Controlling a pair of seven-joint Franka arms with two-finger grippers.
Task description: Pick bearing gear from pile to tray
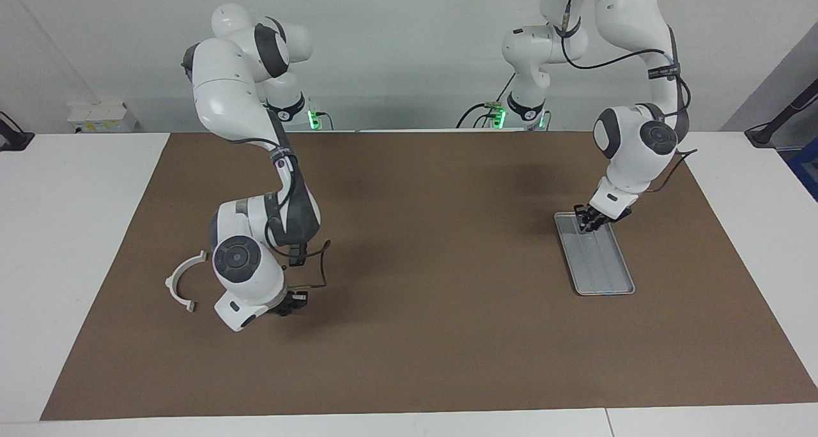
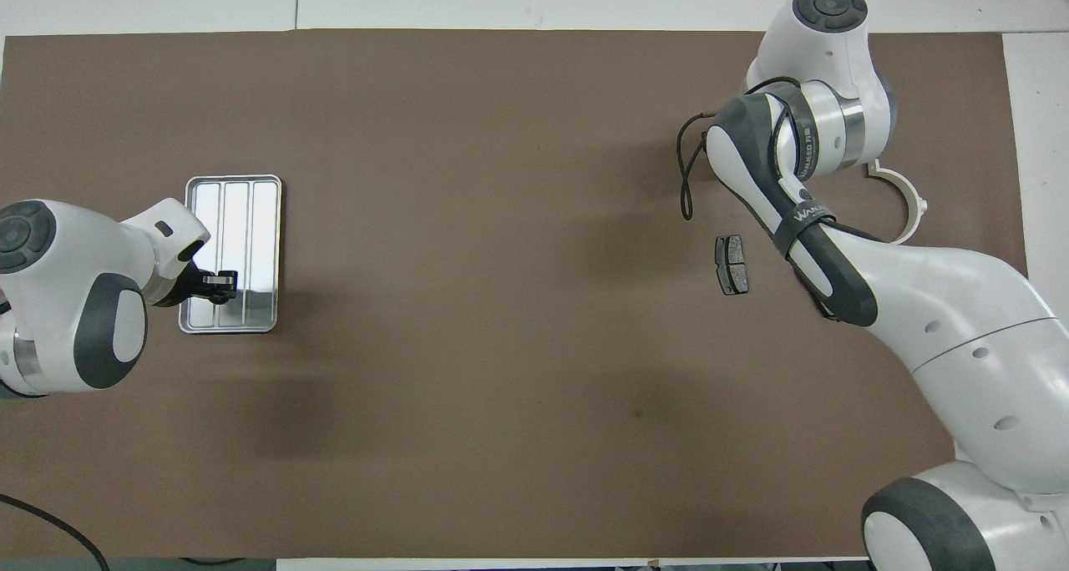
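Note:
The pile lies at the right arm's end of the table: a white half-ring bracket and a dark grey plate nearer to the robots. No bearing gear shows in either view. My right gripper is down at the mat beside the bracket and shut; I cannot see anything between its tips. In the overhead view its own wrist hides it. The silver ribbed tray lies at the left arm's end. My left gripper hangs low over the tray's end nearest the robots.
A brown mat covers most of the white table. The right arm's forearm and cable loop stretch over the pile and hide part of it.

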